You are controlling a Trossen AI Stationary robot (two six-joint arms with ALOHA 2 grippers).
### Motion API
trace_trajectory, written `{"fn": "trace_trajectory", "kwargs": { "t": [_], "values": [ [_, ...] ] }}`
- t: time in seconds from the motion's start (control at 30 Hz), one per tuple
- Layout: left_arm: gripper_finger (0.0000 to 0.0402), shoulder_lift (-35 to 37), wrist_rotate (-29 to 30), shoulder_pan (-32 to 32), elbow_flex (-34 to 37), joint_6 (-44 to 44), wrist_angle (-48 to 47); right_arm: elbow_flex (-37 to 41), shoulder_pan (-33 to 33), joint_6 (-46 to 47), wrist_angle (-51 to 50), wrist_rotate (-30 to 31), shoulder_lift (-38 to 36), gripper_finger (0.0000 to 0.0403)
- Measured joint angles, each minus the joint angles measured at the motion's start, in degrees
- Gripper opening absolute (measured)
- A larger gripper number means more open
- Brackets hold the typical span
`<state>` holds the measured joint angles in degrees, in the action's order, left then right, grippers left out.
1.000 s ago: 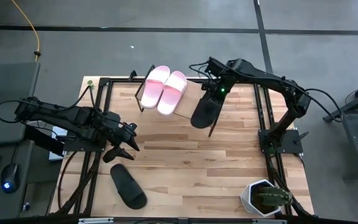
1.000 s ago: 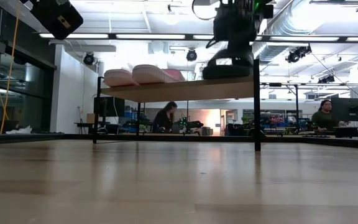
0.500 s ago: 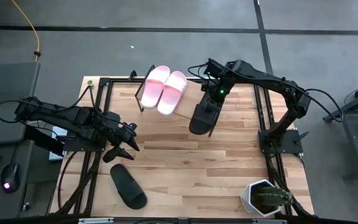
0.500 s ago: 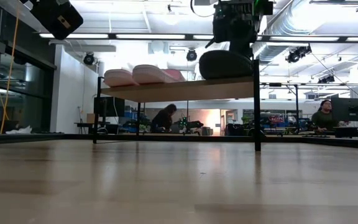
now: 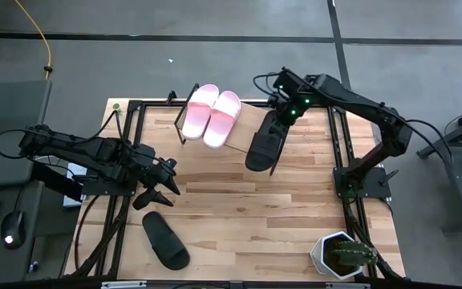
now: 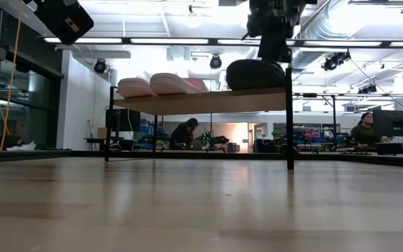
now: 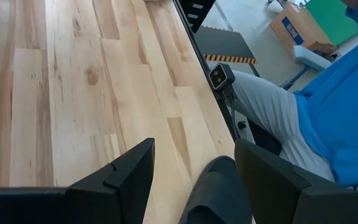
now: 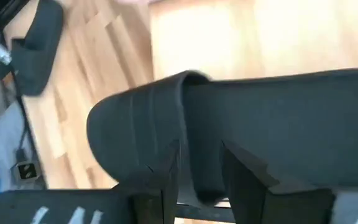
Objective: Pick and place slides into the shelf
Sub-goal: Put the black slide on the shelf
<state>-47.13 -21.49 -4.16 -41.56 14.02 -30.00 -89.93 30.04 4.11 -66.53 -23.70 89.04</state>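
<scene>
Table (image 5: 239, 201): light-wood top, you see it whole in the high view.
Shelf (image 5: 243, 132): slanted board on black frame at the far edge; in the low view (image 6: 201, 101) it stands raised above the tabletop.
Right arm: reaches over the shelf's right part. Right gripper (image 5: 283, 112) sits at the far end of a black slide (image 5: 263, 143) lying on the board; its fingers (image 8: 166, 171) are parted w/ the slide's edge between them, but you cannot tell if they are clamped or let go.
Left arm: waits at table's left side; left gripper (image 5: 160, 189) half open, holding nothing, above bare wood.
Pink slides (image 5: 211, 115): pair side by side on shelf's left part.
2nd black slide (image 5: 165, 240): flat on the table, near front-left, just beside the left gripper.
Plant pot (image 5: 339, 255): front-right corner.
</scene>
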Motion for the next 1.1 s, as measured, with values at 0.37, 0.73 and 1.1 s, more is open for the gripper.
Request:
{"fn": "trace_trajectory", "kwargs": {
  "t": [0.37, 0.73, 1.1],
  "values": [
    [0.0209, 0.00, 0.08, 0.02, 0.00, 0.00, -0.01, 0.00, -1.00, 0.35, 2.19, 2.51, -4.00, 0.0103],
    [0.0209, 0.01, -4.72, -0.07, 0.00, 4.20, -3.81, 0.00, -7.26, 4.93, 5.27, 4.02, -3.92, 0.0103],
    [0.0195, 0.00, -0.31, -9.30, 0.00, 8.43, -10.27, 0.00, -15.15, 2.04, 12.57, 4.04, -3.92, 0.0103]
  ]
}}
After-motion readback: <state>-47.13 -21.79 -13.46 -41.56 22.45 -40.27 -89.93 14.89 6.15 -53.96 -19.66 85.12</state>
